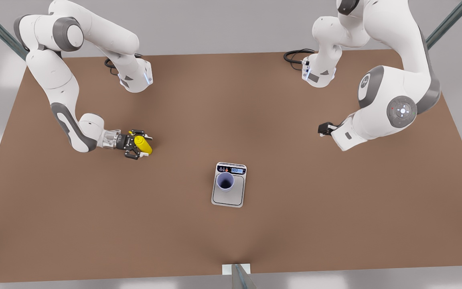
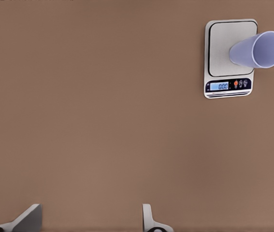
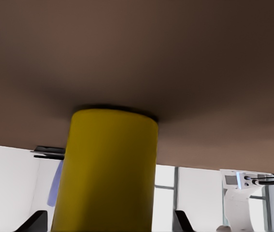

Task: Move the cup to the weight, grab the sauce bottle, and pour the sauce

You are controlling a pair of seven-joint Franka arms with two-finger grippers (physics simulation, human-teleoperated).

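The lavender-blue cup [image 1: 225, 182] stands upright on the steel plate of the weight [image 1: 228, 197], close to its display end. In the left wrist view the cup [image 2: 257, 50] and the weight [image 2: 222, 53] lie far off. The yellow sauce bottle [image 1: 143, 145] stands on the table at the front view's left. My right gripper [image 1: 139, 144] is level with it, open, one finger on each side and small gaps showing beside the bottle [image 3: 108, 164]. My left gripper [image 1: 322, 129] waits open over bare table at the front view's right, its fingers [image 2: 28, 217] wide apart.
The brown table [image 1: 94, 224] stretches around the weight. Both arm bases with black cables [image 1: 295, 56] stand along the far edge. A metal post [image 1: 237, 275] sits at the middle of the near edge.
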